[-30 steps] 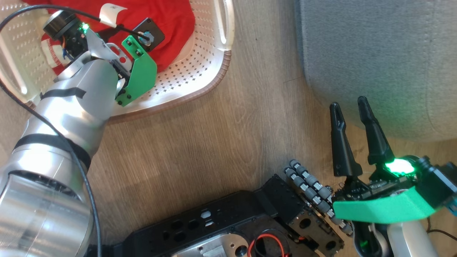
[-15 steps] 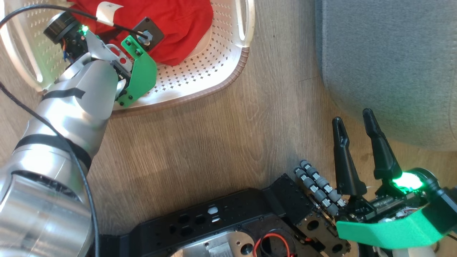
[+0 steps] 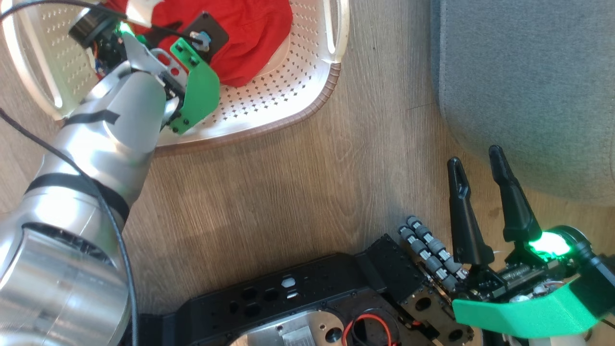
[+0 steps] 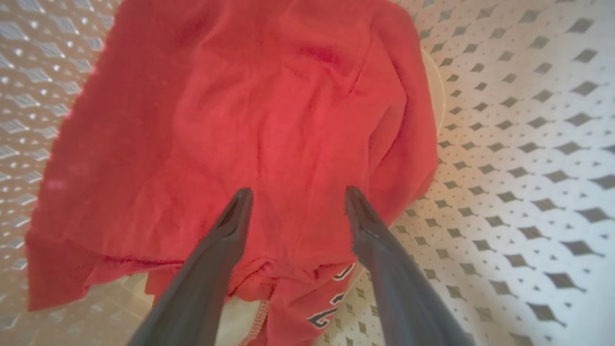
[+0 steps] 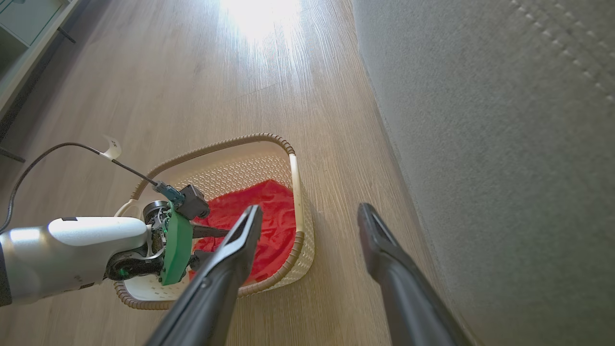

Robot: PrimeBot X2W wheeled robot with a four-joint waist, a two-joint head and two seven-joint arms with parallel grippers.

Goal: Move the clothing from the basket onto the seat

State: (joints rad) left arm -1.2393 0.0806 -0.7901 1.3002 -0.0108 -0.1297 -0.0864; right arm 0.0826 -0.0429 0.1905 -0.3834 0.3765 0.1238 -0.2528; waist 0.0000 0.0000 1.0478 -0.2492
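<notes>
A pale wood-grain plank floor [image 3: 288, 192] is seen under everything. On it is set an oval cream-white perforated plastic basket [image 3: 288, 91] with a brown woven-look rim, near the large light grey upholstered seat [image 3: 528, 72], with bare floor between them. Bright red soft fabric clothing [image 4: 269, 120], with black-and-white lettering at one edge, is heaped inside the basket. The left hand [image 4: 299, 192] is held wide over the cloth with nothing gripped; its fingertips are perhaps just short of touching. The right hand [image 3: 474, 158] is spread wide and empty beside the seat's rounded edge.
</notes>
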